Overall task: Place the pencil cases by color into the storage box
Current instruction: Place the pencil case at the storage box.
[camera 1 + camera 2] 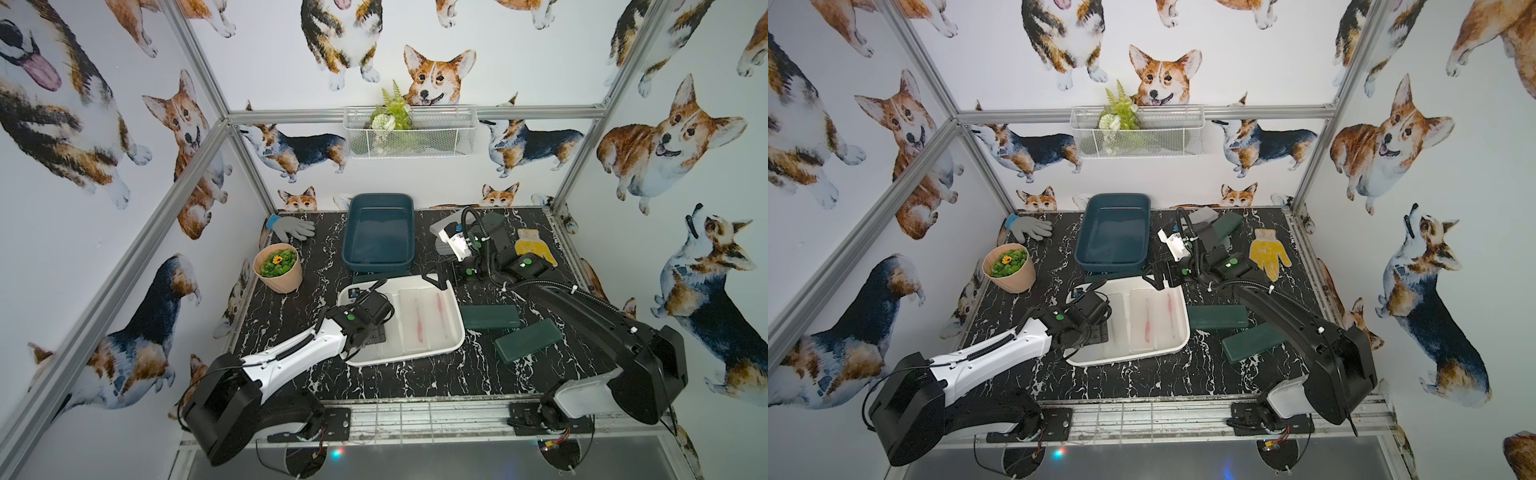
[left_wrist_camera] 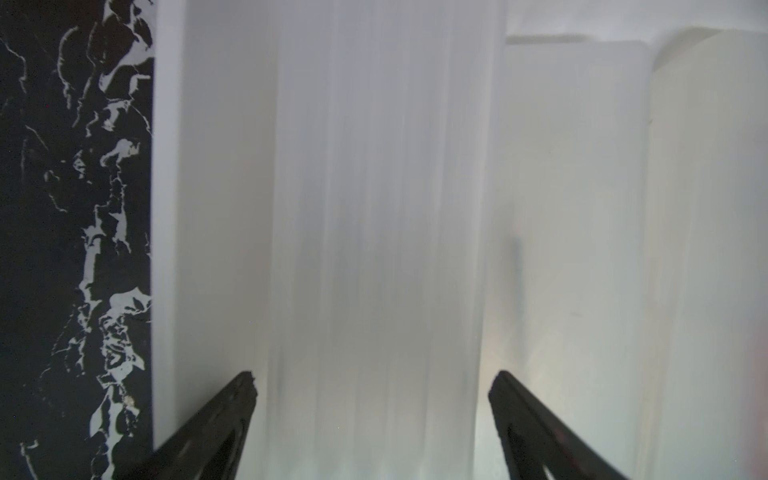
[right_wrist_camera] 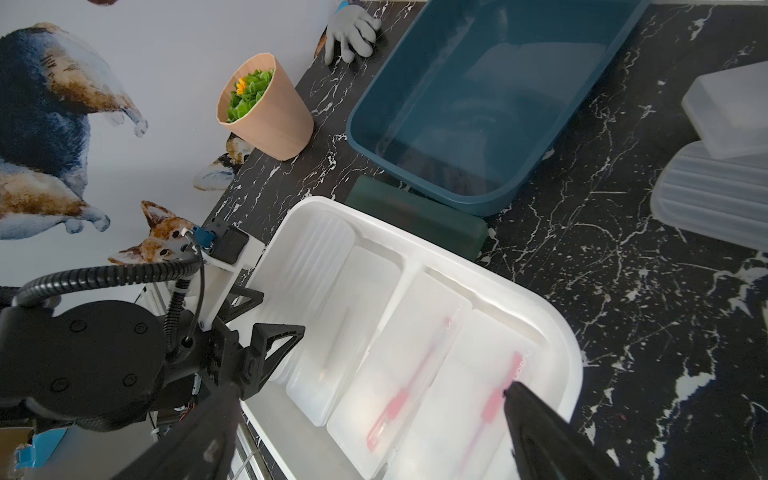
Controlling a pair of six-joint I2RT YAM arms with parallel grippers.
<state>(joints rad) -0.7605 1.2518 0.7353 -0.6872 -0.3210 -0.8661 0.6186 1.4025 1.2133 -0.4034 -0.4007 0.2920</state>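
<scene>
A white storage box [image 1: 399,360] [image 3: 561,332] at mid-table holds several frosted white pencil cases [image 1: 415,316] [image 3: 407,353]. My left gripper [image 2: 372,378] [image 1: 374,334] is open over the box's left side. Its fingers stand either side of a ribbed frosted case [image 2: 374,208] [image 3: 307,266] without touching it. My right gripper [image 3: 370,390] [image 1: 440,278] hangs open and empty above the box's far right corner. Two dark green cases [image 1: 490,316] [image 1: 528,340] lie on the table to the right. A third green case [image 3: 415,212] lies against the empty blue storage box [image 1: 347,237] [image 3: 386,70].
Two frosted cases [image 3: 727,112] [image 3: 719,191] and a green case [image 1: 1227,224] lie at the back right behind my right arm. A yellow glove [image 1: 534,245] lies far right, a grey glove [image 1: 293,228] at the back left. A flower pot [image 1: 278,268] stands on the left.
</scene>
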